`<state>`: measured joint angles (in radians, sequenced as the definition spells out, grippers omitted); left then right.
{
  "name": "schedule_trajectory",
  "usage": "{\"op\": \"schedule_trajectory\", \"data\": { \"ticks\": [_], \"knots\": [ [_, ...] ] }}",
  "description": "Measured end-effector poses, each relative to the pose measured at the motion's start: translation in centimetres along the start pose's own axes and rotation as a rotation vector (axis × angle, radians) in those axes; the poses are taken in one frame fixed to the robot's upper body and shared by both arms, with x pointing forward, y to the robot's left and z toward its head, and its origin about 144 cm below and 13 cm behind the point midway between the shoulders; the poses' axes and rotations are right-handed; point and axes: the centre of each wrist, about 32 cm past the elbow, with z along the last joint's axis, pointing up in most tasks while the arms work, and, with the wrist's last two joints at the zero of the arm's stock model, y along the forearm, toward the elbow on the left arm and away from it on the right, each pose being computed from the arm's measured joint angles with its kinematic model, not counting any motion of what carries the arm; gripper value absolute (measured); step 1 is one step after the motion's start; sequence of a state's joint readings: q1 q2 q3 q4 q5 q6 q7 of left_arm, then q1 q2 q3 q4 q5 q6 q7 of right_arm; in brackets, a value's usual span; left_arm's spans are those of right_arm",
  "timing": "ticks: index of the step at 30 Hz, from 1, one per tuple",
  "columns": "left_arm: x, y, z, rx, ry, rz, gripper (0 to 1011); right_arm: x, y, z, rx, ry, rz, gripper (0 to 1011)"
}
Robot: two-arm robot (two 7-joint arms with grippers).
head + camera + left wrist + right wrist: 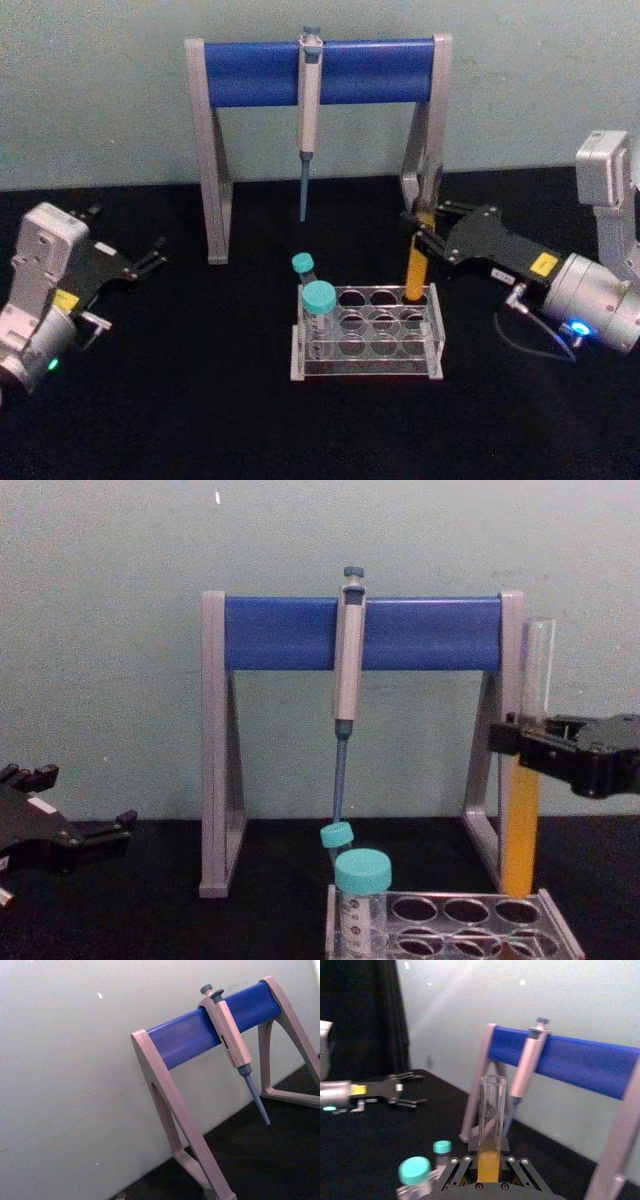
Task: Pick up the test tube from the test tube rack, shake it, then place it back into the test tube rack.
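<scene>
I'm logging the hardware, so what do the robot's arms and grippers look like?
Both arms are silver-grey with black grippers bearing yellow labels. The left gripper has a green light on its wrist; the right gripper has a blue light and a thin cable loop.

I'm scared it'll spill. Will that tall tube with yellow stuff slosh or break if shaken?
The test tube has no cap, so hard shaking could spill liquid. It looks like thin glass, likely fragile and slippery in the right gripper. The left gripper sits idle.
</scene>
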<state>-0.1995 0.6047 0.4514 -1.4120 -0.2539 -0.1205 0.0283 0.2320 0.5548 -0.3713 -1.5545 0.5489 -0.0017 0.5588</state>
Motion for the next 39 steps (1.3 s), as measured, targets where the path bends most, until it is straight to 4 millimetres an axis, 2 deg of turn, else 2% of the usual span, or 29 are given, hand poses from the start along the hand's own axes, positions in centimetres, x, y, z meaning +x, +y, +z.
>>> {"op": "schedule_trajectory", "data": {
  "ticks": [9, 16, 20, 31, 39],
  "knots": [
    [0.0, 0.0, 0.0, 0.0, 0.0, 0.0, 1001, -0.9, 1.6, -0.2, 0.02, 0.032, 0.099, 232],
    [0.0, 0.0, 0.0, 0.0, 0.0, 0.0, 1001, -0.4, 3.6, -0.5, 0.047, 0.029, 0.086, 232],
    [0.0, 0.0, 0.0, 0.0, 0.0, 0.0, 1002, 0.1, 4.1, -0.5, 0.052, 0.018, 0.052, 230],
    [0.0, 0.0, 0.0, 0.0, 0.0, 0.0, 1002, 1.0, 3.7, -0.4, 0.052, 0.005, -0.022, 230],
    [0.0, 0.0, 0.0, 0.0, 0.0, 0.0, 1001, 1.0, 2.3, -0.2, 0.041, -0.01, -0.066, 232]
  ]
}}
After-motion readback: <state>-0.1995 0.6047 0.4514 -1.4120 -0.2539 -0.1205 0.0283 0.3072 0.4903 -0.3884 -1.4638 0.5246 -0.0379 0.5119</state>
